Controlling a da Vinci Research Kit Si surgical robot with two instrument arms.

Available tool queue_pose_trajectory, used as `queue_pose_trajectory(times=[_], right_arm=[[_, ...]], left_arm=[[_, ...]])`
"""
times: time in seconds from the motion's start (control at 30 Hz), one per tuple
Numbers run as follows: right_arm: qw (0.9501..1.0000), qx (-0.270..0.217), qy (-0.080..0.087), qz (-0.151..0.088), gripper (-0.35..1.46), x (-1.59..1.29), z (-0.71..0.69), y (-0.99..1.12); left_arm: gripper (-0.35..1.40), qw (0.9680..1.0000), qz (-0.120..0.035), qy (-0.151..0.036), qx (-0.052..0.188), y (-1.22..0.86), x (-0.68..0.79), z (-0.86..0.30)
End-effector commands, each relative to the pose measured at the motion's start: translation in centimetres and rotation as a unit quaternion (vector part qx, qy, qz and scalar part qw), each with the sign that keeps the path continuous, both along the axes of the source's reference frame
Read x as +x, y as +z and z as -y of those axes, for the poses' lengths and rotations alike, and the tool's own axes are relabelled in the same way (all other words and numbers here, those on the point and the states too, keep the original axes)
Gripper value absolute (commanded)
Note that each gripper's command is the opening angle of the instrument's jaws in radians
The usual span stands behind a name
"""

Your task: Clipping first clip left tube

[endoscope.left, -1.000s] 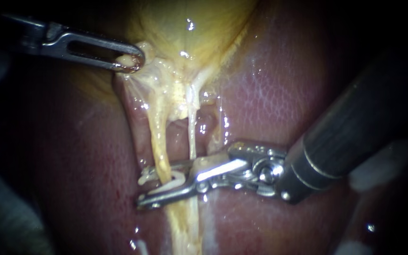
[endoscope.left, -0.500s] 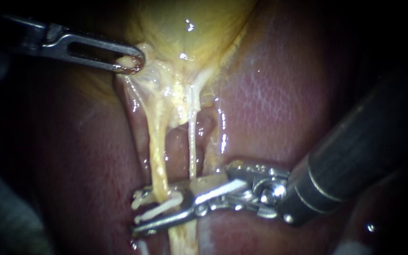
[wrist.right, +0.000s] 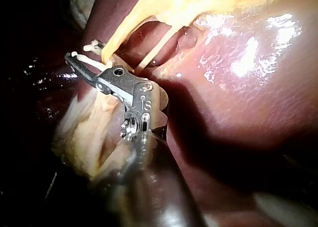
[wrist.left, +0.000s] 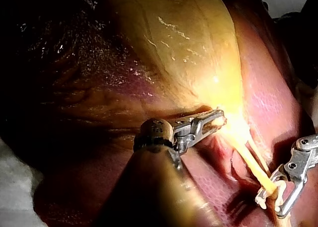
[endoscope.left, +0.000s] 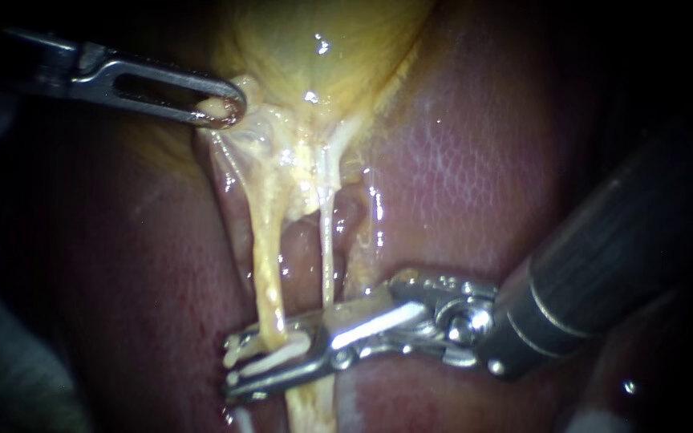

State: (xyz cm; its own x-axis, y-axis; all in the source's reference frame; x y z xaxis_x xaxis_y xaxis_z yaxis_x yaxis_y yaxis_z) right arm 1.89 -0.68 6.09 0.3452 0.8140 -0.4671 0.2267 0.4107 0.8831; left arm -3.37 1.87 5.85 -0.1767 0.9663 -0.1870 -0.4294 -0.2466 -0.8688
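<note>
Nearest, the right instrument (endoscope.left: 238, 365) has its jaws partly closed, holding one white clip (endoscope.left: 270, 358). The clip straddles the lower part of the left tube (endoscope.left: 266, 265), the thicker of two pale tubes, and the thin right tube (endoscope.left: 326, 240) runs just beside it. Farther back, the left instrument (endoscope.left: 222, 108) has its jaws clamped on tissue at the neck of the yellow gallbladder (endoscope.left: 322, 48), with reddish liver (endoscope.left: 459, 160) around both.
</note>
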Motion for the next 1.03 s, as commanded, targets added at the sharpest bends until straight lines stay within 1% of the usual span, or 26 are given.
queue_pose_trajectory(times=[0.03,0.1,0.37,0.47,0.5,0.6,0.77,1.03], right_arm=[[1.0000,0.000,0.000,0.000,0.16,-0.01,0.00,0.01],[1.0000,0.000,-0.001,0.000,0.08,-0.02,-0.01,0.01],[1.0000,0.000,-0.001,-0.001,-0.11,-0.05,-0.02,0.02],[1.0000,0.000,-0.002,-0.001,-0.31,-0.07,-0.01,0.01],[1.0000,-0.002,-0.002,-0.002,-0.35,-0.08,-0.01,0.01],[1.0000,0.005,-0.002,0.001,-0.35,-0.09,-0.01,0.03],[1.0000,0.003,-0.005,0.003,-0.35,-0.11,0.01,0.06],[1.0000,0.003,-0.004,0.004,-0.35,-0.11,-0.01,0.08]], left_arm=[[-0.35,1.0000,0.000,0.000,0.000,0.00,0.00,0.00],[-0.35,1.0000,0.000,0.000,0.000,0.00,0.00,0.00],[-0.35,1.0000,0.000,0.000,0.000,0.00,0.00,0.00],[-0.35,1.0000,0.000,0.000,0.000,0.00,0.00,0.00],[-0.35,1.0000,0.000,0.000,0.000,0.00,0.00,0.00],[-0.35,1.0000,0.000,0.000,0.000,0.00,0.00,0.00],[-0.35,1.0000,0.000,0.000,0.000,0.00,0.00,0.00],[-0.35,1.0000,0.000,0.000,0.000,0.00,0.00,0.00]])
